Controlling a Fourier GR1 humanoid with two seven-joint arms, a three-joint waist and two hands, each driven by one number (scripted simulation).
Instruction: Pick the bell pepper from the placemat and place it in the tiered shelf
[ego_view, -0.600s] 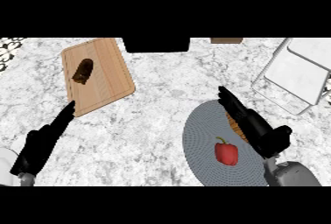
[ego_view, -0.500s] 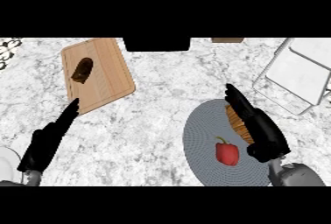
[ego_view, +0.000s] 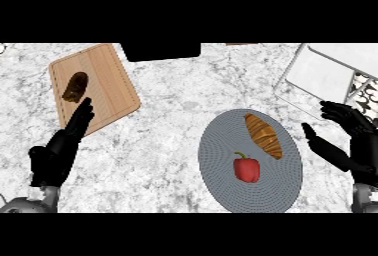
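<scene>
The red bell pepper is lying on the grey placemat beside a croissant; the right hand is hovering spread alongside, seemingly off the mat, and the left hand is held up by the cutting board.

A glossy red bell pepper with a green stem is lying on a round grey ribbed placemat left of the black right hand, beside a golden-brown croissant; white-grey marbled counter is showing around them.
</scene>
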